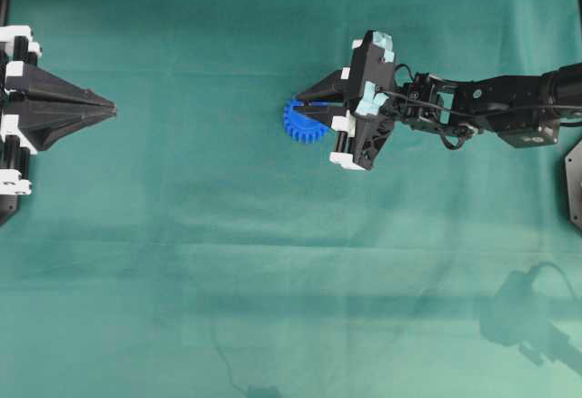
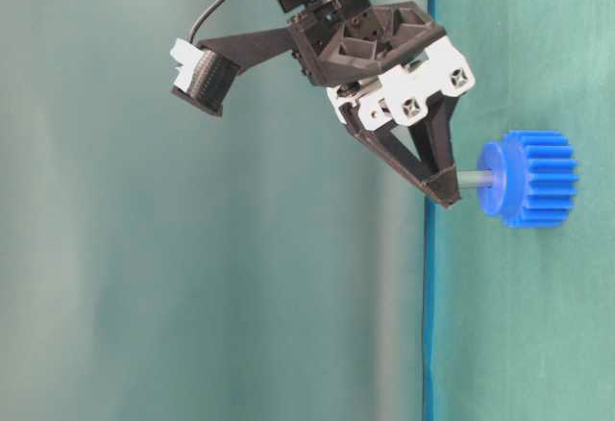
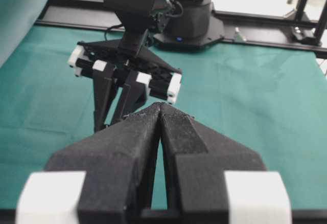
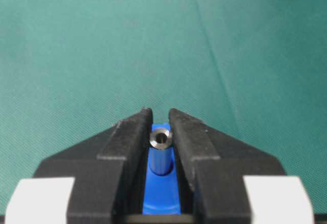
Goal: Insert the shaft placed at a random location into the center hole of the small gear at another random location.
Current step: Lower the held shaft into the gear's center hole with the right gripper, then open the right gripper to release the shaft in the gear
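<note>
Shaft pinched between the right hand's fingertips, its far end right at the small gear's hub, where the center hole is; whether it's gone in, I cannot tell. Gear sits on the green counter. Left hand waits well apart, fingers pressed together, holding nothing.

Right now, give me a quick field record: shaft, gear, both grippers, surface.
shaft: held between the right gripper's fingertips, its far end at the center hole of the gear's hub
small gear: blue, resting on the cloth
right gripper: shut on the shaft, over the gear
left gripper: shut, empty, away from the gear
surface: green cloth
</note>
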Motion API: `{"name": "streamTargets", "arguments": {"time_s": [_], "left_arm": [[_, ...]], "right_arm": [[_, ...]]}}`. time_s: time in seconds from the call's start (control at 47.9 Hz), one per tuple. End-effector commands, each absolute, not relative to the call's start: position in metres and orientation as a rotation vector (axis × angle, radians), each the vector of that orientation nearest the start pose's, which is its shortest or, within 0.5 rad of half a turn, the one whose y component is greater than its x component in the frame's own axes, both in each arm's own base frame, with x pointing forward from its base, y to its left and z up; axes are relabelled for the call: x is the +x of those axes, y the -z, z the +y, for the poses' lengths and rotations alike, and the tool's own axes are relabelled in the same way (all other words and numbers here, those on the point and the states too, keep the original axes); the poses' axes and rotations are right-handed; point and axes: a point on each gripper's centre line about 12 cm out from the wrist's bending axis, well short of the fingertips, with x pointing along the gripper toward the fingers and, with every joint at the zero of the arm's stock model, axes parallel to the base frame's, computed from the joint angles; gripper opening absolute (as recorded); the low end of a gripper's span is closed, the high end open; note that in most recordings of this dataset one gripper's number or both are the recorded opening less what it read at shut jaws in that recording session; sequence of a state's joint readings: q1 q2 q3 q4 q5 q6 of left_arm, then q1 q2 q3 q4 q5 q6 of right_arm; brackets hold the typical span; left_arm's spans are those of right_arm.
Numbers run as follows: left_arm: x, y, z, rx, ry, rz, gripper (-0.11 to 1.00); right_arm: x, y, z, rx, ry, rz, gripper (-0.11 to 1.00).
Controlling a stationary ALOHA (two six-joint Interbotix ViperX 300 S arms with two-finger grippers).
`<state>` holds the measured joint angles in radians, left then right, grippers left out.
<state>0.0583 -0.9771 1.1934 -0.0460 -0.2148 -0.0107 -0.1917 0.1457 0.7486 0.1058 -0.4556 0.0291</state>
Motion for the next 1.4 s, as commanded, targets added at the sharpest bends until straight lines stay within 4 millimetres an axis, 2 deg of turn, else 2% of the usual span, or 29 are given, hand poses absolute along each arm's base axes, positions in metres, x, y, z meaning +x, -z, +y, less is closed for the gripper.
{"name": "streamTargets", "arguments": {"time_s": [0.0, 0.438, 1.064, 1.106, 1.294, 1.336, 1.378], "left_arm": [[0.197, -0.283, 0.013, -0.057, -0.071, -0.009, 0.0], [0.197, -0.283, 0.013, -0.057, -0.071, -0.009, 0.0], [0.197, -0.282, 0.013, -0.057, -0.072, -0.005, 0.0], [0.197, -0.282, 0.013, -0.057, -0.072, -0.006, 0.0], [0.197, -0.283, 0.013, -0.057, -0.071, -0.009, 0.0], [0.197, -0.283, 0.013, -0.057, -0.072, -0.008, 0.0], [0.197, -0.283, 0.013, -0.057, -0.072, -0.008, 0.0]], "right_arm": [[0.394, -0.139, -0.082, 0.154, 0.261, 0.39, 0.25], [0.396, -0.118, -0.082, 0.158, 0.265, 0.427, 0.25], [0.395, -0.116, -0.082, 0.167, 0.266, 0.44, 0.26], [0.394, -0.116, -0.082, 0.169, 0.268, 0.441, 0.31], [0.394, -0.129, -0.081, 0.173, 0.265, 0.442, 0.83], [0.393, -0.135, -0.081, 0.172, 0.263, 0.435, 0.89], [0.393, -0.142, -0.08, 0.173, 0.261, 0.425, 0.89]]}}
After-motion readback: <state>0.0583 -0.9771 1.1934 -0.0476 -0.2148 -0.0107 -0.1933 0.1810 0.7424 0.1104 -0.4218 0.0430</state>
